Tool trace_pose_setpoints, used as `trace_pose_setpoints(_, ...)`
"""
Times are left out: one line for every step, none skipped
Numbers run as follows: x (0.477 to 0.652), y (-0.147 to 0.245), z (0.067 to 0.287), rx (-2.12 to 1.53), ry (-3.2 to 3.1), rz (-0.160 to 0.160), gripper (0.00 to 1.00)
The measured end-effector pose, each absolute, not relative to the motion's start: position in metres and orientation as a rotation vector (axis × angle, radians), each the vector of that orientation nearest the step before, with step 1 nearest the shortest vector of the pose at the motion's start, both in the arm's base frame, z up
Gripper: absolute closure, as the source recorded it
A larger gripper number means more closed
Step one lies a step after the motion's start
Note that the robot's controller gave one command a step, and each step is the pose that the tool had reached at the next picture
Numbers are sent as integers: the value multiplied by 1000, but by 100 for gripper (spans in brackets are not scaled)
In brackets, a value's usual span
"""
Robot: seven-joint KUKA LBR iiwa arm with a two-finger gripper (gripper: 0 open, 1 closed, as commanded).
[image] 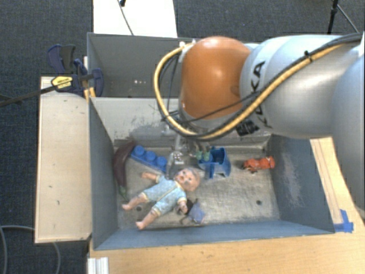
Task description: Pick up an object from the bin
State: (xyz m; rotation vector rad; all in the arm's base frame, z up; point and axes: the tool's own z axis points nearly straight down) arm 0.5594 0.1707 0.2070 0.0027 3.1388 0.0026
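Observation:
My gripper hangs low in the bin's middle, below the orange cover, just above and behind the head of a baby doll. The doll wears pale blue and lies on its back, slanting from the middle toward the front left. A long blue studded brick lies just left of the gripper. A blue open-sided plastic piece stands just to its right.
A dark purple curved thing leans on the left wall. A small orange-red toy lies at the back right. A small blue-grey piece and dark bits sit by the doll's hand. The arm covers the bin's back.

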Motion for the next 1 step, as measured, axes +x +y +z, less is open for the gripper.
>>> trace_pose_setpoints(571,172,156,149,3132,4,0)
